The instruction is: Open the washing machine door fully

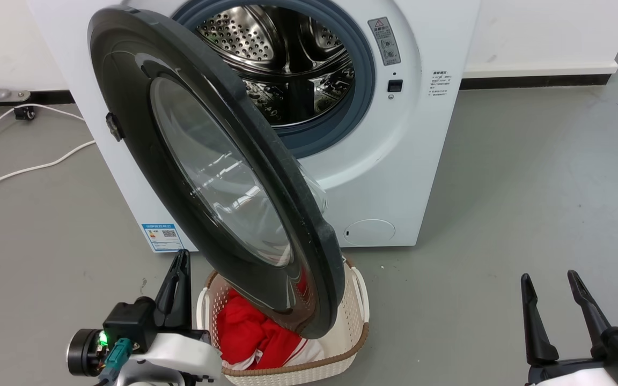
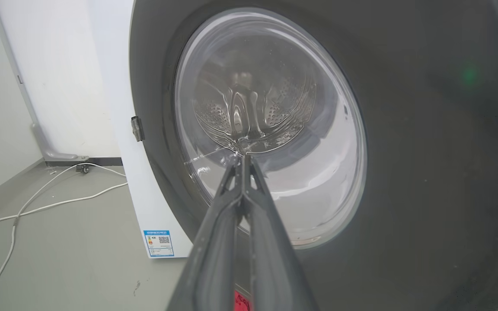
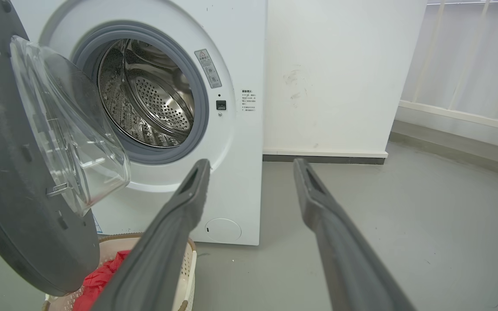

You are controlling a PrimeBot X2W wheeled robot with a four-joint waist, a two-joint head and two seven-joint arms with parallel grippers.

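The large round glossy black washing machine door, with a bulging clear glass bowl window at its centre, stands swung partway out from the left side of the big white box-shaped washing machine. Its lower edge hangs over a cream perforated plastic laundry basket with a brown rim, which holds crumpled red cloth. Behind the door lie the perforated shiny steel drum and the smooth grey rubber ring around it. Low on the machine's front are a blue label and a round white filter cap.

The left gripper rises just beside the door's lower left edge. Its long dark fingers are pressed together with nothing between them, and in the left wrist view their tips point at the glass; whether they touch it cannot be told. The right gripper sits well apart at the lower right, its fingers spread wide and empty.

The floor is smooth matt grey, the wall plain white with a dark skirting strip. White cables trail over the floor left of the machine.
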